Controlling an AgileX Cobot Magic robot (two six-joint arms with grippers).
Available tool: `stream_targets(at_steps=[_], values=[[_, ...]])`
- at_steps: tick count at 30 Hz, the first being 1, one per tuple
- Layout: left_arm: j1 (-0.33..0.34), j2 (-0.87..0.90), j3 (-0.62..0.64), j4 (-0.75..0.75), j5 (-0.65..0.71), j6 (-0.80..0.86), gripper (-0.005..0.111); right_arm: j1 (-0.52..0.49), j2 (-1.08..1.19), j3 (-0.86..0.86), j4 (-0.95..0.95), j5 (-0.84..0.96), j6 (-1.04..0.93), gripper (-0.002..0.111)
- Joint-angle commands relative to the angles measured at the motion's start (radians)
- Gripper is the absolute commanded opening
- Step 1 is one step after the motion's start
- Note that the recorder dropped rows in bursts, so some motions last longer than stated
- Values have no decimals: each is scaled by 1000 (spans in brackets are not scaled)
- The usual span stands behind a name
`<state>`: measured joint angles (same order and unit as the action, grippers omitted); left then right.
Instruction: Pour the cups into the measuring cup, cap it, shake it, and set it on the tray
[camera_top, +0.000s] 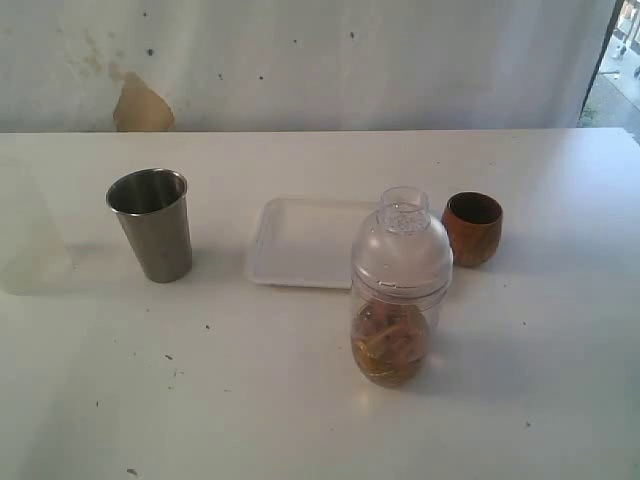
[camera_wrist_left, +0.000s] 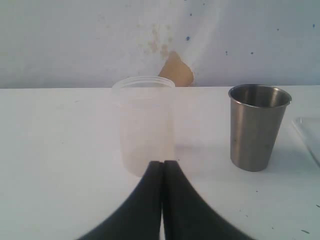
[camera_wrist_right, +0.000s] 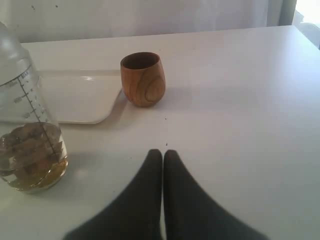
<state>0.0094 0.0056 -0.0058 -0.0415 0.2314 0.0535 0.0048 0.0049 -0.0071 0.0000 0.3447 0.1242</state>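
The clear measuring cup (camera_top: 397, 300) stands capped with a domed lid on the table in front of the white tray (camera_top: 300, 242), brown liquid and pieces in its bottom. It shows again as the measuring cup (camera_wrist_right: 27, 125) beside the tray (camera_wrist_right: 80, 100). The steel tumbler (camera_top: 152, 224) stands left of the tray, the wooden cup (camera_top: 472, 228) right of it. My left gripper (camera_wrist_left: 163, 163) is shut and empty, before a milky cup (camera_wrist_left: 145, 122), with the tumbler (camera_wrist_left: 257, 127) beside it. Short of the wooden cup (camera_wrist_right: 142, 78), my right gripper (camera_wrist_right: 162, 152) is shut and empty. Neither gripper shows in the exterior view.
A faint milky translucent cup (camera_top: 30, 240) stands at the far left of the table. A pale wall with a brown patch (camera_top: 142, 105) runs behind the table's far edge.
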Motion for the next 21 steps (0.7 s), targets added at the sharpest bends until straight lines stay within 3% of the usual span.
stream_targets(at_steps=[1, 9, 12, 15, 17, 19, 21], values=[[5, -6, 6, 3, -3, 1, 0, -5, -5, 7, 0, -3, 4, 0], [5, -6, 6, 3, -3, 1, 0, -5, -5, 7, 0, -83, 5, 0], [5, -6, 6, 3, -1, 1, 0, -5, -5, 7, 83, -289, 86, 0], [5, -6, 6, 3, 1, 1, 0, -5, -5, 7, 112, -688, 177, 0], [5, -6, 6, 3, 1, 1, 0, -5, -5, 7, 77, -860, 185, 0], [5, -6, 6, 3, 1, 1, 0, -5, -5, -34, 49, -924, 187, 0], [5, -6, 6, 3, 1, 1, 0, -5, -5, -119, 49, -800, 195, 0]])
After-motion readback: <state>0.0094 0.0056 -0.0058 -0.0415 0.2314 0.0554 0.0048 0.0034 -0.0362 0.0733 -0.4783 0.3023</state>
